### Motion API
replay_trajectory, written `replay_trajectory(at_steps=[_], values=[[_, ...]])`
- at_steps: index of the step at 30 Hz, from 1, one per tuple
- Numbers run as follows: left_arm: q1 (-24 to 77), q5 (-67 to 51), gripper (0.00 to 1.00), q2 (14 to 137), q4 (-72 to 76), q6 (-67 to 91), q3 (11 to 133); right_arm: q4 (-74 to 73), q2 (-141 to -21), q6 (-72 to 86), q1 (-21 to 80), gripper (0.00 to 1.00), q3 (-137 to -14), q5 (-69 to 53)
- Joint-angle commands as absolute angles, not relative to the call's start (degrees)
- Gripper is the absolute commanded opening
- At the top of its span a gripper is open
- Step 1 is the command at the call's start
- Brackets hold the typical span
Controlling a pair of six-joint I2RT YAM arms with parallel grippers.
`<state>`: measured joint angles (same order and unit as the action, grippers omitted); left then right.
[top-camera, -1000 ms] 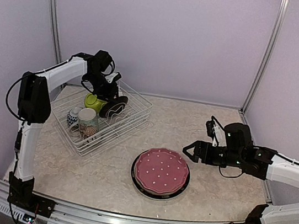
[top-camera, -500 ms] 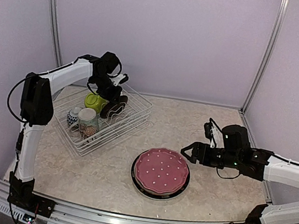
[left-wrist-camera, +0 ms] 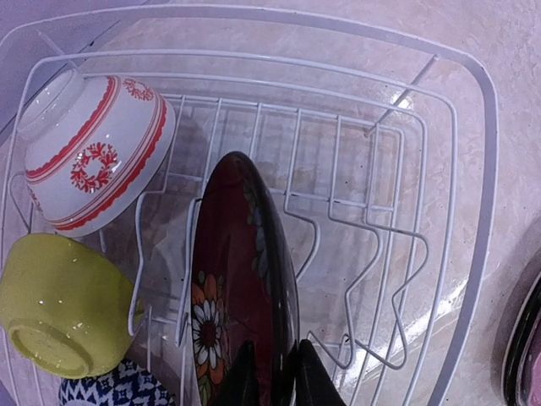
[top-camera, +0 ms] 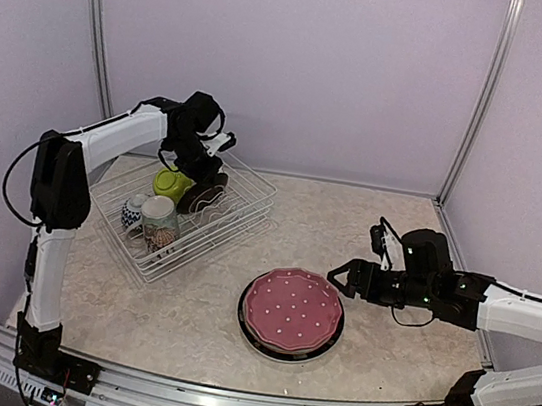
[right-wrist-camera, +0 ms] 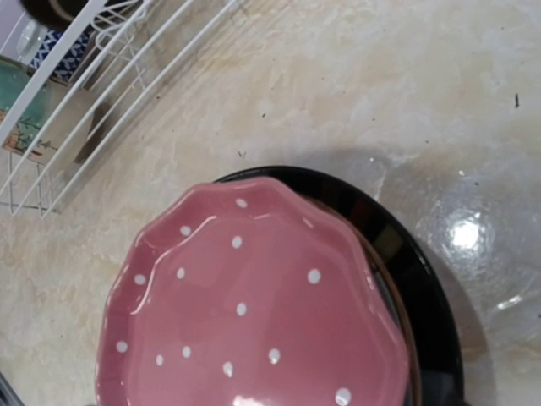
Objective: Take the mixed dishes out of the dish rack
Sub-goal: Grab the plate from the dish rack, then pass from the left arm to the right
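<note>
Red floral plate (left-wrist-camera: 241, 288) upright in rack (top-camera: 242, 209), pinched by left claw (left-wrist-camera: 277, 374); lime bowl (left-wrist-camera: 63, 304) beside; right claw (top-camera: 338, 276) spread.

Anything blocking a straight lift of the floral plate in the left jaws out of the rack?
Nothing visible above the floral plate. The red-white bowl and green bowl sit beside it, and rack wires flank its base.

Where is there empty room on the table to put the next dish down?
Bare table lies behind the pink dotted plate, right of the dish rack, and also near-left, in front of the rack. The rack's left end is crowded with bowls.
</note>
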<state>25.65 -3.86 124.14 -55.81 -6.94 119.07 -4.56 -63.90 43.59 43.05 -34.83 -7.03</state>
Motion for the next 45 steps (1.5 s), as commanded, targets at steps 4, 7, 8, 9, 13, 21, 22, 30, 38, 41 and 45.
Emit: replay_trajectory(at_steps=[4, 7, 8, 9, 13, 21, 22, 30, 38, 41, 45], values=[[29.47, 1.39, 0.00, 114.55, -55.50, -6.35, 116.66, -4.60, -64.64, 44.50, 43.64, 0.84, -35.19, -5.87], [30.92, 1.23, 0.00, 111.53, -55.51, -6.18, 115.64, -4.92, -65.09, 44.56, 43.66, 0.84, -35.80, -5.53], [31.42, 1.31, 0.00, 110.74, -55.40, -6.23, 115.11, -5.28, -65.24, 44.47, 43.63, 0.84, -36.10, -5.25], [31.91, 1.61, 0.00, 109.69, -55.24, -6.21, 114.53, -5.90, -65.23, 44.34, 43.61, 0.84, -36.53, -4.78], [32.40, 2.52, 0.00, 105.78, -53.01, -5.60, 110.87, -8.71, -64.80, 43.81, 43.70, 0.85, -38.22, -2.72], [31.88, 2.59, 0.00, 106.08, -53.92, -3.55, 110.30, -7.60, -65.15, 43.59, 43.68, 0.85, -39.52, -2.29], [32.02, 3.01, 0.00, 106.08, -53.70, -3.38, 110.30, -7.22, -65.54, 43.68, 43.64, 0.85, -39.55, -2.55], [32.54, 4.51, 0.00, 105.23, -52.43, -3.52, 110.91, -4.23, -68.76, 45.01, 43.54, 0.86, -40.72, -2.29], [35.52, 7.31, 0.00, 102.45, -49.81, -6.35, 112.07, -1.53, -72.15, 46.77, 40.85, 0.88, -43.66, -3.04], [38.04, 10.06, 0.00, 101.51, -48.70, -8.44, 112.06, 1.58, -73.60, 47.70, 38.15, 0.88, -43.99, -7.08], [42.57, 15.45, 0.00, 100.44, -46.29, -12.85, 111.74, 3.59, -76.11, 49.36, 34.29, 0.88, -46.60, -12.10]])
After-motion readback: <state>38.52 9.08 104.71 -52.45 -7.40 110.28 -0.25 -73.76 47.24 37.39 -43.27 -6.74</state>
